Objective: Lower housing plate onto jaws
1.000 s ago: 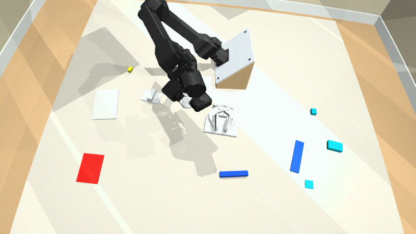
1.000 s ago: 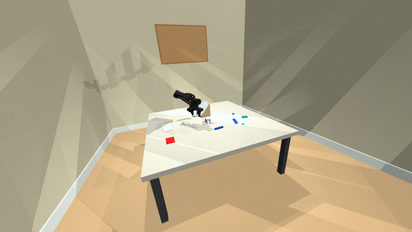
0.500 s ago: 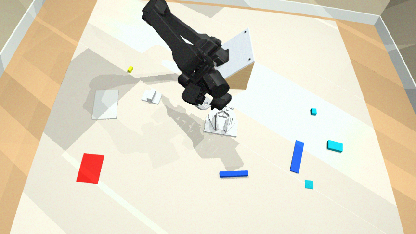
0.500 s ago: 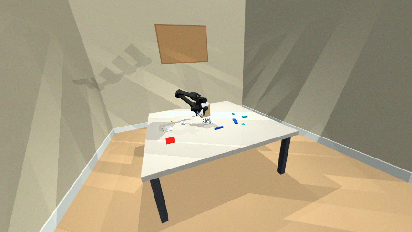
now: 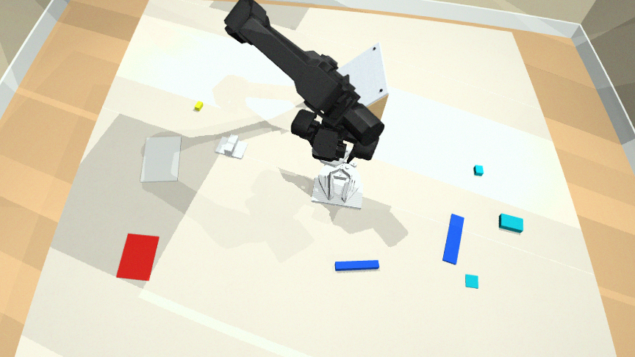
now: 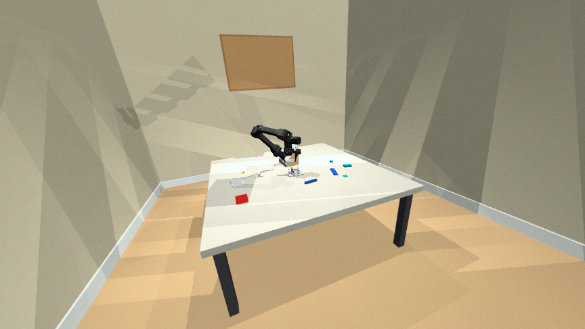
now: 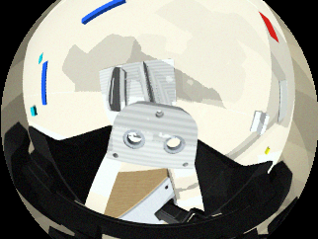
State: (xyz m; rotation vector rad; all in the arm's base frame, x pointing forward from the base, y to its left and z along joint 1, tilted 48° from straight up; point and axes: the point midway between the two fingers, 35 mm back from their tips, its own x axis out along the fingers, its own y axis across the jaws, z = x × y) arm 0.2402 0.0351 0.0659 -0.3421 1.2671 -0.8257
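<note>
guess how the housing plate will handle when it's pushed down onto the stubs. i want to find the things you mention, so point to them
The housing plate (image 7: pixel 154 125) probably stays stiff, since it spans the hand (image 7: pixel 153 136) flat without sagging. It may tip if one side meets a stub first, being broad and thin. Rolling looks unlikely given its flat face.
</note>
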